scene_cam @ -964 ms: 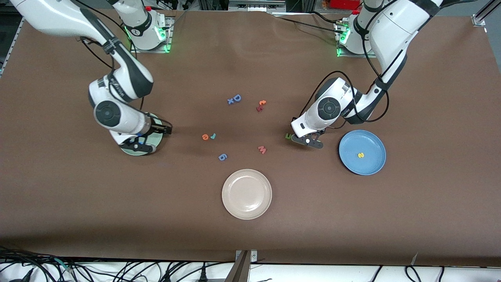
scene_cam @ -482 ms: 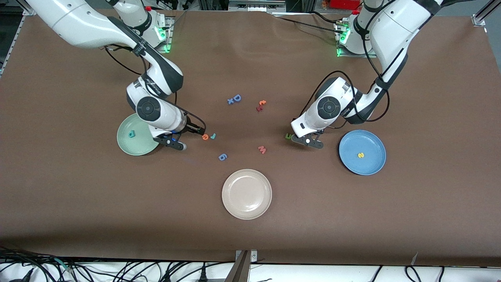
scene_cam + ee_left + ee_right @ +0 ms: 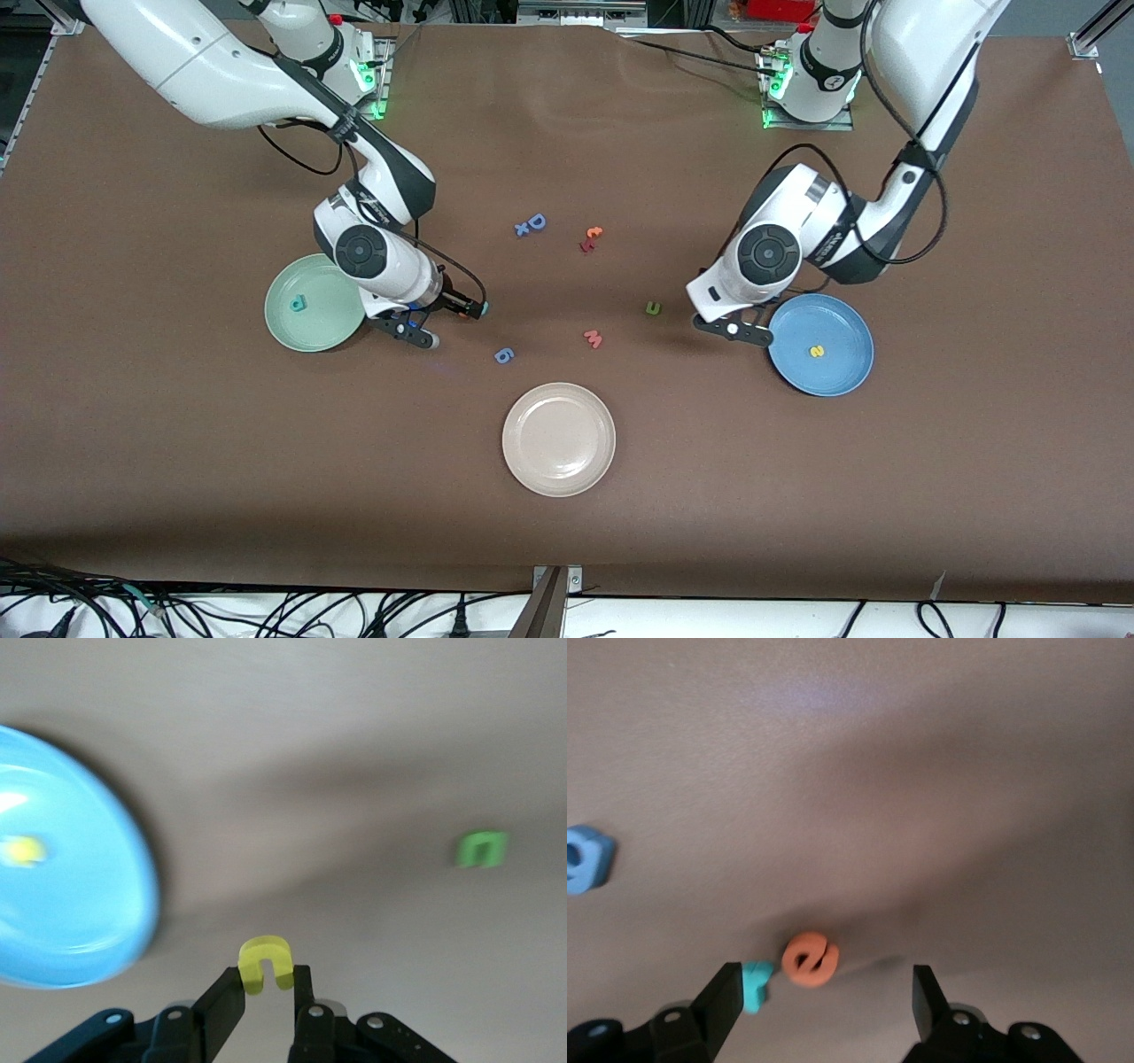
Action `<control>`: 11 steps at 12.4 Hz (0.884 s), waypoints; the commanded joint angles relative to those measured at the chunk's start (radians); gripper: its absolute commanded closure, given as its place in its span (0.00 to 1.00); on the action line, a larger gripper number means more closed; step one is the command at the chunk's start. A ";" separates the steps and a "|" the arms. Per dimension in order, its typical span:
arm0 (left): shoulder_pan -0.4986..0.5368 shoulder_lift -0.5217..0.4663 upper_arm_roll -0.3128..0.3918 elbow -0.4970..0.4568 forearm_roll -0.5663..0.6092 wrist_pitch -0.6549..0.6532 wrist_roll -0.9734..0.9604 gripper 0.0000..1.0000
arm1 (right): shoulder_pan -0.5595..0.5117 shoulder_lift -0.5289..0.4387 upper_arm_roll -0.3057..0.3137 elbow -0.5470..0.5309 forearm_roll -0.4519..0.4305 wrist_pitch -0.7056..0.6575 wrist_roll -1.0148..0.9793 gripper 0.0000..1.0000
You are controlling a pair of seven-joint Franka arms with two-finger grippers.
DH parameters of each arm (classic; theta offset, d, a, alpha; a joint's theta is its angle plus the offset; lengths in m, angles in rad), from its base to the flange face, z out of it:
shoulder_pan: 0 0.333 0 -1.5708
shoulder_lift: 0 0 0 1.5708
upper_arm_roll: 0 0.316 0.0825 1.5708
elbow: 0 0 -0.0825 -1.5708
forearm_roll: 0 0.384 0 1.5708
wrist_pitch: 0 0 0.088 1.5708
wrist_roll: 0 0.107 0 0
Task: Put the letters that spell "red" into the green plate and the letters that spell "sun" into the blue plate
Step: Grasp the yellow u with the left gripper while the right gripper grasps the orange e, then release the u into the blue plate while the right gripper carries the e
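The brown worktop (image 3: 797,496) carries three plates. The cream-pink plate (image 3: 559,439) lies nearest the front camera's edge, about midway along it. The green plate (image 3: 306,306) lies toward the right arm's end and holds the teal "d" (image 3: 298,304). The blue plate (image 3: 820,344) lies toward the left arm's end and holds the yellow "s" (image 3: 817,352).

The right hand (image 3: 447,321) is low over the worktop just beside the green plate, its fingers spread wide and holding nothing. In the right wrist view the orange "e" (image 3: 810,958) lies on the worktop between those fingers, with the teal "r" (image 3: 756,984) just beside it, touching or nearly touching one finger.

The left hand (image 3: 740,330) is up over the worktop at the blue plate's rim, fingers pinched narrow on the yellow "u" (image 3: 266,962), which sticks out past the fingertips.

The olive-green "n" (image 3: 653,308) lies on the worktop near the left hand. Mid-worktop lie a pink "w" (image 3: 593,338), a blue letter (image 3: 503,355), a blue capital "D" (image 3: 532,223) and a dark red and orange letter pair (image 3: 591,238).
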 commanded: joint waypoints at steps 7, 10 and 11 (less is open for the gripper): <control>0.128 0.092 0.008 0.002 0.126 0.048 0.202 1.00 | 0.082 0.018 -0.070 0.035 -0.021 0.012 0.021 0.33; 0.186 0.154 0.008 0.000 0.183 0.145 0.202 1.00 | 0.082 0.018 -0.072 0.034 -0.027 0.012 0.021 0.47; 0.183 0.154 0.008 0.000 0.183 0.146 0.199 0.65 | 0.082 0.020 -0.072 0.034 -0.027 0.012 0.021 0.47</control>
